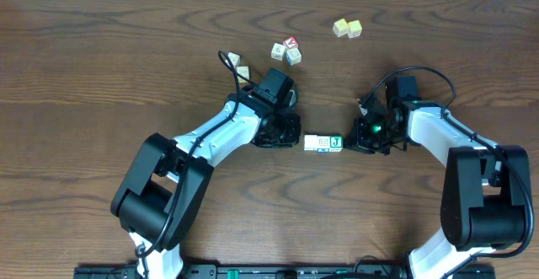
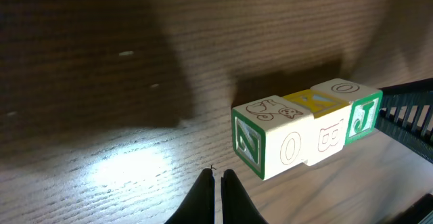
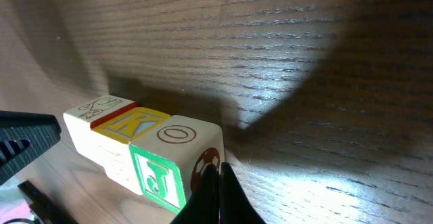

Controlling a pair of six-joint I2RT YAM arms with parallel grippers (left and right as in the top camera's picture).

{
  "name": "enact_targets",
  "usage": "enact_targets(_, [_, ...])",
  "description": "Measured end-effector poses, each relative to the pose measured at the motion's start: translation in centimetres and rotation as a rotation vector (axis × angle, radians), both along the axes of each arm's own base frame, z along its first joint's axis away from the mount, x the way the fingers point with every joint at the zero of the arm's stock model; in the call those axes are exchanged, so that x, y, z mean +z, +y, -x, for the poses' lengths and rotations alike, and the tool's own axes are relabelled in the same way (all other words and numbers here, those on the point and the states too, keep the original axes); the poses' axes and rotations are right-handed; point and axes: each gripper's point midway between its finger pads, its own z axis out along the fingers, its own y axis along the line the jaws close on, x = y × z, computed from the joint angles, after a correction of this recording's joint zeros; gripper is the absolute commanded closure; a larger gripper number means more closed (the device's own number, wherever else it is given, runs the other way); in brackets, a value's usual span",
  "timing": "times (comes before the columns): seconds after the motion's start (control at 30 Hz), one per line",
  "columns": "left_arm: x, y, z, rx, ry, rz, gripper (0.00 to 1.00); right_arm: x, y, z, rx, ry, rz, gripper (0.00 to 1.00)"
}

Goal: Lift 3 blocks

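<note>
- Overhead: a row of three small wooden alphabet cubes (image 1: 323, 142) is lying end to end near the middle of the dark wooden tabletop (image 1: 101, 60), slightly toward its near edge. The clenched left fingers (image 1: 295, 136) are sitting at the row's left end and the clenched right fingers (image 1: 352, 144) at its right end. Neither pair is grasping anything.
- Judging from this view, the two-sided squeeze is being set up, but the lift is not showing yet: no gap under the row can be made out. Only a green "J" is reading from here.
- Toward the far edge, a pair of yellowish cubes (image 1: 347, 29) and a cluster of pale cubes with a red mark (image 1: 286, 51) are lying apart from the row.
- Left wrist: the left fingers (image 2: 201, 200), pressed together, are pointing at the whitish cube with the green "N" face (image 2: 270, 139), which is also showing an outlined "O". Contact cannot be told. The right fingers (image 2: 406, 119) are touching the far whitish cube with the green "J" face (image 2: 362, 112).
- Right wrist: the shut right fingers (image 3: 206, 197) are meeting the J cube's brown end face. The middle yellow-topped cube (image 3: 132, 124) is reading "K", and the left fingers (image 3: 20, 139) are sitting at the far end.
</note>
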Motion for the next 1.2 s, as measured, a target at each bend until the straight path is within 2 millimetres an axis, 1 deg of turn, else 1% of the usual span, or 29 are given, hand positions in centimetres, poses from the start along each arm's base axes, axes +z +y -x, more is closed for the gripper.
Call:
enact_targets(0.07, [0.0, -0.1, -0.1, 0.000, -0.005, 0.003, 0.93, 0.0, 0.0, 0.0, 0.000, 0.000, -0.001, 0.99])
enact_targets(0.37, [-1.2, -0.8, 0.1, -0.014, 0.031, 0.035, 0.93, 0.0, 0.1, 0.0, 0.000, 0.000, -0.003, 0.99])
enact_targets(0.77, [-0.7, -1.5, 0.5, -0.031, 0.049, 0.082, 0.93, 0.1, 0.2, -0.1, 0.001, -0.005, -0.014, 0.99])
enact_targets(1.2, [-0.7, -1.6, 0.5, -0.032, 0.050, 0.086, 0.93, 0.2, 0.2, -0.2, -0.005, -0.005, -0.017, 0.99])
